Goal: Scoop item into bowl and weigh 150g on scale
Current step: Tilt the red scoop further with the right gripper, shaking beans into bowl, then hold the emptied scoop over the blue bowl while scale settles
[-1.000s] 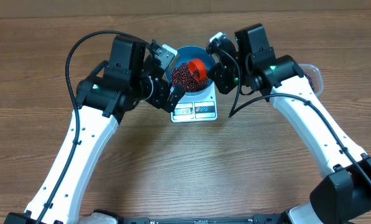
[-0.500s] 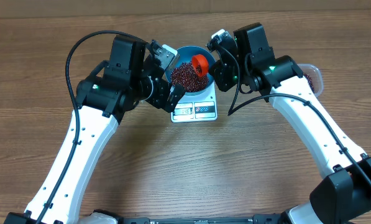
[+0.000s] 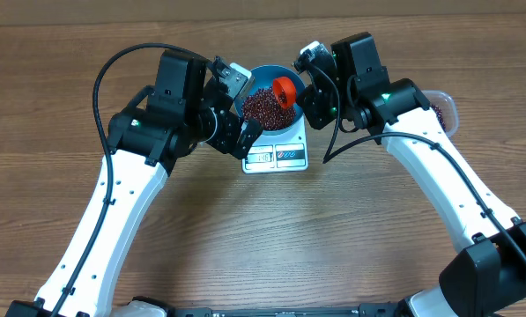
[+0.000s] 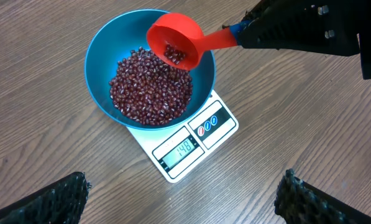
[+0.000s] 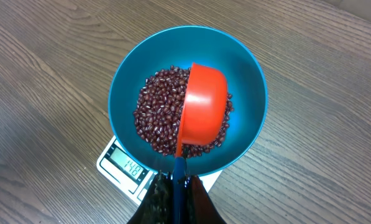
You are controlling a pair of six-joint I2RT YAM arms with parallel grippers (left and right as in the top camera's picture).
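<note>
The blue bowl (image 4: pixel 101 68) stands on the white scale (image 4: pixel 191 146), whose display reads 148. Dark red-brown beans (image 4: pixel 148 87) fill the bowl's bottom. My right gripper (image 5: pixel 178 199) is shut on the blue handle of a red scoop (image 5: pixel 204 106). The scoop hangs tilted over the bowl's far-right side with a few beans in its cup (image 4: pixel 173 40). My left gripper (image 4: pixel 182 205) is open and empty, high over the table at the left side of the bowl. In the overhead view the two grippers flank the bowl (image 3: pixel 263 70), left (image 3: pixel 242 107) and right (image 3: pixel 308 84).
A clear plastic tub (image 3: pixel 443 106) holding more beans sits at the right, mostly hidden behind my right arm. Black cables loop from both arms over the table. Bare wood lies in front of the scale (image 3: pixel 280 157).
The scoop shifted a little toward the bowl's far rim after the earliest frame and has held still since. The left arm has not moved.
</note>
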